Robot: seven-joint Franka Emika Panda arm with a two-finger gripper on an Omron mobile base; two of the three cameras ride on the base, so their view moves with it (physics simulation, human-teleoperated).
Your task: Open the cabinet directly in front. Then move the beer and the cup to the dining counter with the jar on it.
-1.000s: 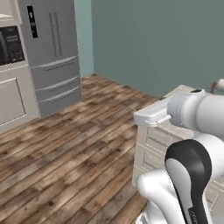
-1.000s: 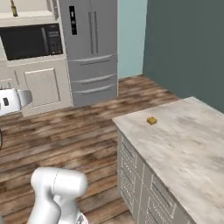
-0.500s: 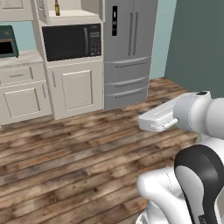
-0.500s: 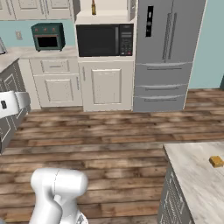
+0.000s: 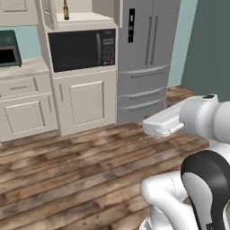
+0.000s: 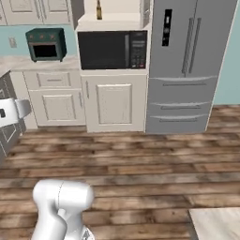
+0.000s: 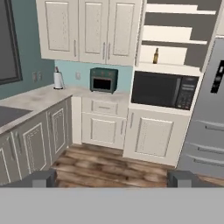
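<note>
With the base swung round from the marble surface to face the microwave (image 6: 111, 49), the beer (image 7: 155, 56) stands on the open cabinet (image 7: 175, 43) shelf just above it, and the end effector (image 7: 112, 178) is wide open and empty, suggesting it returns for the bottle.

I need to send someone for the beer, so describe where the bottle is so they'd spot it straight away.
Find the tall grey fridge; immediately left of it sits a black microwave built into cream cabinetry. On the pale open shelf right above that microwave stands the beer, a slim dark brown long-necked bottle, upright and the only item on that shelf.
</note>
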